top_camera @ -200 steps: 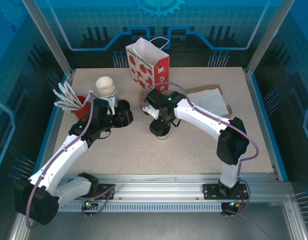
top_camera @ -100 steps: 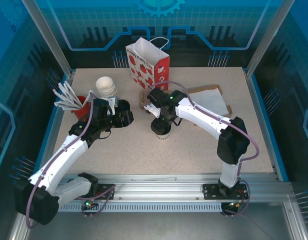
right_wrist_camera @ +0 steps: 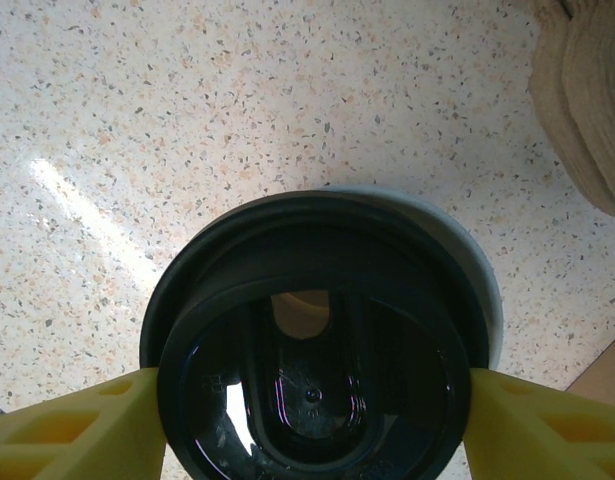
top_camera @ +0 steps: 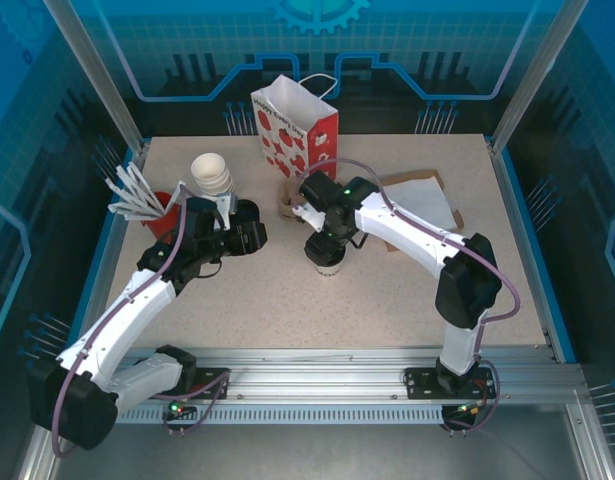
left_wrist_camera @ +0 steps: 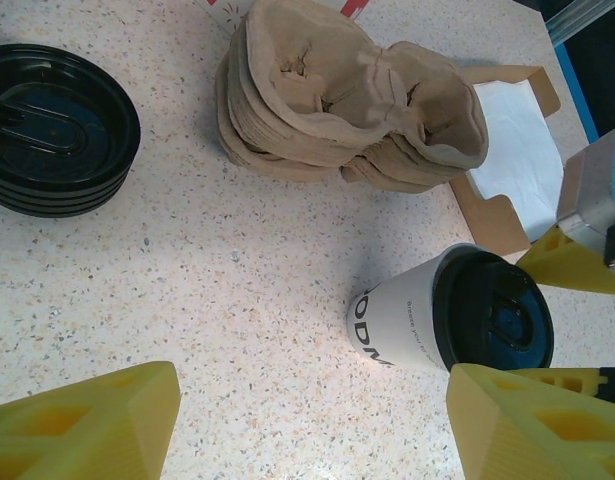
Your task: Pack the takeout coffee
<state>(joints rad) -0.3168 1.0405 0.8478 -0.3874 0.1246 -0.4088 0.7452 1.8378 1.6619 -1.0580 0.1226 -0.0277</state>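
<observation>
The takeout coffee (top_camera: 327, 256), a pale paper cup with a black lid (right_wrist_camera: 312, 340), is in the middle of the table. My right gripper (right_wrist_camera: 312, 420) comes down over it from above, shut on it, one yellow finger (right_wrist_camera: 77, 425) pressed against each side of the lid. In the left wrist view the cup (left_wrist_camera: 417, 320) leans with its lid towards the right. My left gripper (top_camera: 249, 232) hangs to the cup's left, open, with only bare tabletop between its fingers (left_wrist_camera: 87, 425). The red-and-white paper bag (top_camera: 295, 130) stands open at the back.
A stack of brown cup carriers (left_wrist_camera: 347, 110) lies just behind the cup, and a stack of black lids (left_wrist_camera: 57, 130) lies left of them. White lidless cups (top_camera: 211, 173) and a red holder of stirrers (top_camera: 147, 205) stand at the left. A cardboard box of napkins (top_camera: 422, 200) lies at the right.
My right gripper has carried the cup a little to the right and towards the back. The left arm has stayed where it was.
</observation>
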